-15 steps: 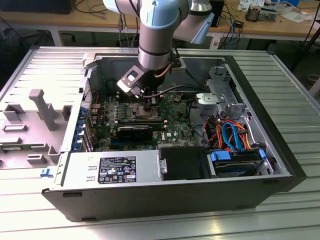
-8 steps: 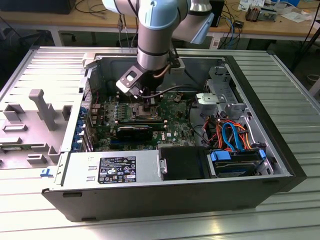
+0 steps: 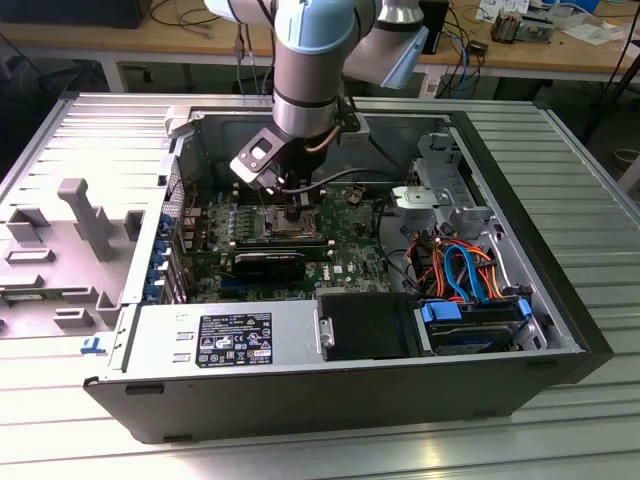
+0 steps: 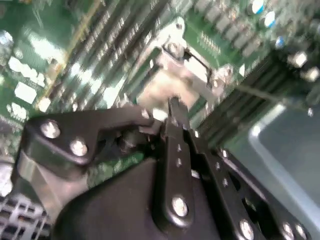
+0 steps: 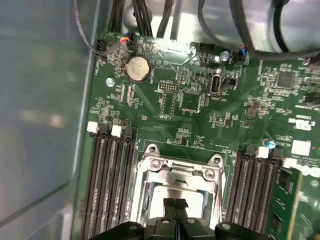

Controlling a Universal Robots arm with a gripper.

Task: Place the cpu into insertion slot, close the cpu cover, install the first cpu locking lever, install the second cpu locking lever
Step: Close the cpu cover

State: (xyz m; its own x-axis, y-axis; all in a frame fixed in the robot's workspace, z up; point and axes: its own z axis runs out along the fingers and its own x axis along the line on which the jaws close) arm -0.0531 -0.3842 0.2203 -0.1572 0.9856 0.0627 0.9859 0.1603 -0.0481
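Where the insertion slot [image 5: 177, 170] sits (between memory slots [image 5: 107, 185]), the jaws hover clenched together.

The motherboard [image 5: 200, 125] is bright green, speckled with tiny silver and black parts and fine white print. On it the cpu cover [image 5: 175, 172] is shiny silver. The memory slots [image 5: 107, 185] on either side run as black stripes tipped with white latches [image 5: 93, 127]. A coin cell [image 5: 137, 68] shows dull silver. The hand [image 5: 175, 204] is matt black with silver screw heads [image 4: 180, 206]. The arm [image 3: 310, 60] is grey with pale blue caps. Cables [image 3: 465, 265] run orange and blue inside the black case [image 3: 300, 400], and the ribbed counter [image 3: 600, 200] is grey.
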